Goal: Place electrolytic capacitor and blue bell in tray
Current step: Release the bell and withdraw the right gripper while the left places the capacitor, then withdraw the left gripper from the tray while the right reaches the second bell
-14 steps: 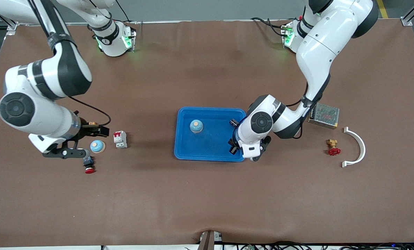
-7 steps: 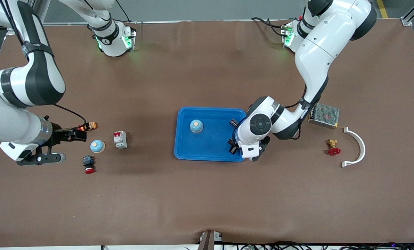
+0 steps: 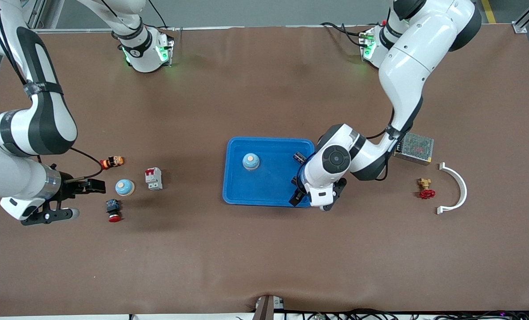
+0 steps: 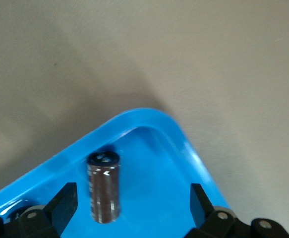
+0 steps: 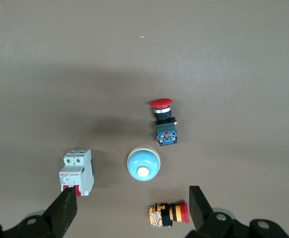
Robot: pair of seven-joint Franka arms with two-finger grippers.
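Your left gripper (image 3: 296, 190) hangs low over tray's (image 3: 264, 144) corner at left arm's end, fingers (image 4: 65, 203) spread wide. Right gripper (image 3: 93, 186) hovers over table's right-arm end, jaws open too.

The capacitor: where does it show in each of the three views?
Front view: capacitor in the tray, at its corner toward the left arm's base.
Left wrist view: capacitor lying on its side in the tray's rounded corner, between the open end effector's fingers.
Right wrist view: not in it.
Shared landmark: that tray corner.
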